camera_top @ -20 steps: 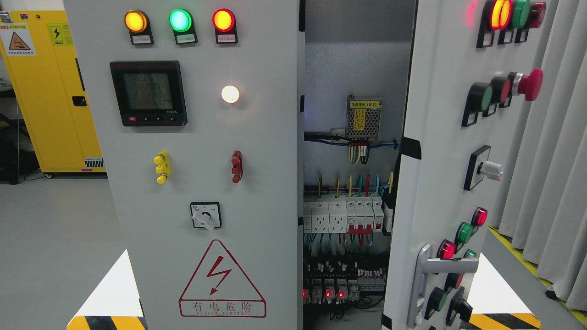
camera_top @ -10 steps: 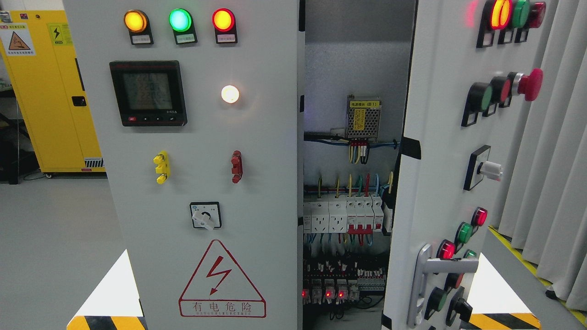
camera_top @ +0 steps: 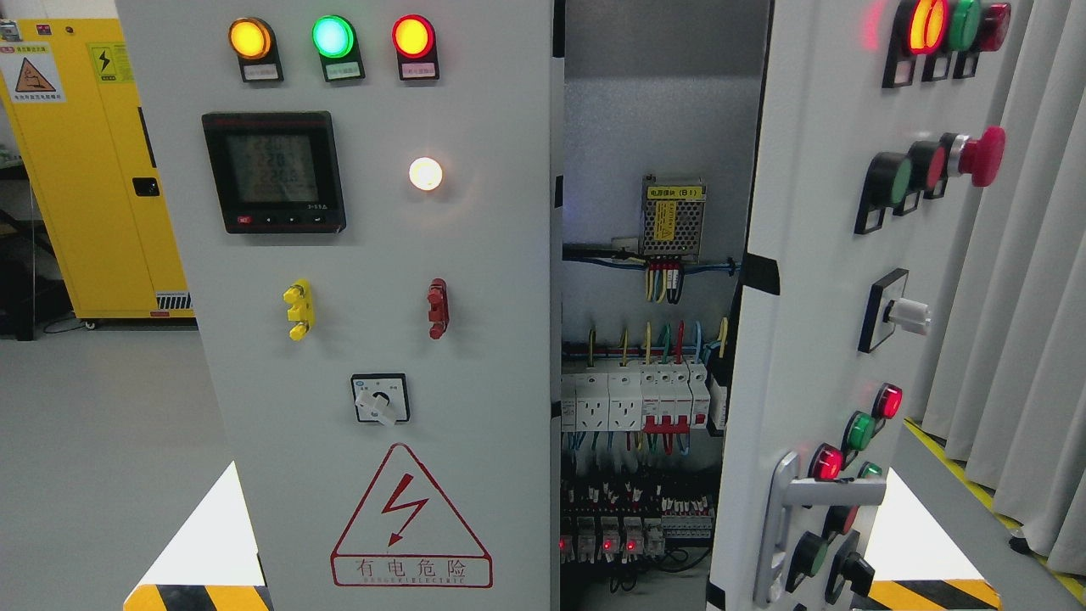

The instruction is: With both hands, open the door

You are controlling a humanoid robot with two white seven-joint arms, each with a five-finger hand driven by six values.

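Neither robot hand nor any fingers appear in the head view, so their state cannot be told.

A tall grey electrical cabinet fills the picture. Its right door point(camera_top: 814, 339) stands upright, long axis vertical, and is swung open toward the camera, so its front face angles to the right and shows foreshortened. Its free edge is at the left, beside a gap that exposes the cabinet interior point(camera_top: 645, 382). A silver lever handle point(camera_top: 806, 509) sits low on this door, its bar pointing right.

The left door point(camera_top: 356, 339) faces the camera flat. It carries three round lamps in a row at the top: one amber point(camera_top: 250, 38), one green point(camera_top: 333, 36), one red point(camera_top: 413, 36). Below are one black digital meter point(camera_top: 273, 172), one lit white lamp point(camera_top: 425, 173), one yellow switch point(camera_top: 298, 310), one red switch point(camera_top: 438, 308), one rotary selector point(camera_top: 380, 399) and one red triangular electric warning sign point(camera_top: 411, 518).

Inside the gap are one metal power supply point(camera_top: 671, 217), a row of white breakers point(camera_top: 636, 400) with coloured wires, and small red lights near the bottom.

The right door carries several red and green buttons, among them one red mushroom button point(camera_top: 980, 156).

A yellow cabinet point(camera_top: 93, 170) stands at far left; grey curtains point(camera_top: 1027, 297) hang at right.
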